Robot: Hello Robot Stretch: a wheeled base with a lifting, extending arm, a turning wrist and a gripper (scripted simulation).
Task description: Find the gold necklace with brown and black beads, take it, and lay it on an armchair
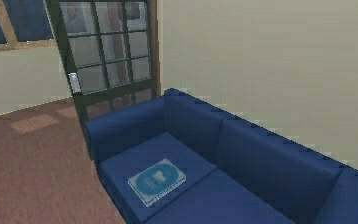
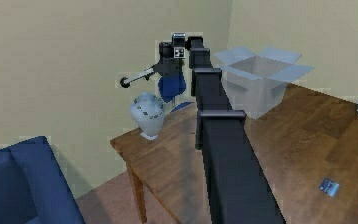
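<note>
My arm (image 2: pixel 222 140) reaches out over a wooden table (image 2: pixel 177 160) toward the cream wall. At its far end the gripper (image 2: pixel 135 79) points toward the arm side view's left, its fingers against the wall. A blue thing (image 2: pixel 170 88) sits right at the gripper's body, and a white rounded vase-like thing (image 2: pixel 147 113) stands on the table just below the fingers. I cannot tell whether the gripper holds anything. A blue sofa (image 1: pixel 237 150) lies ahead in the forward view with a blue flat book-like thing (image 1: pixel 156 181) on its seat.
An open white cardboard box (image 2: pixel 257 75) stands on the table at the wall. The sofa's end (image 2: pixel 22 185) shows at the arm side view's lower left. A small flat thing (image 2: pixel 330 186) lies on the wooden table. A dark glazed door (image 1: pixel 107 55) stands behind the sofa.
</note>
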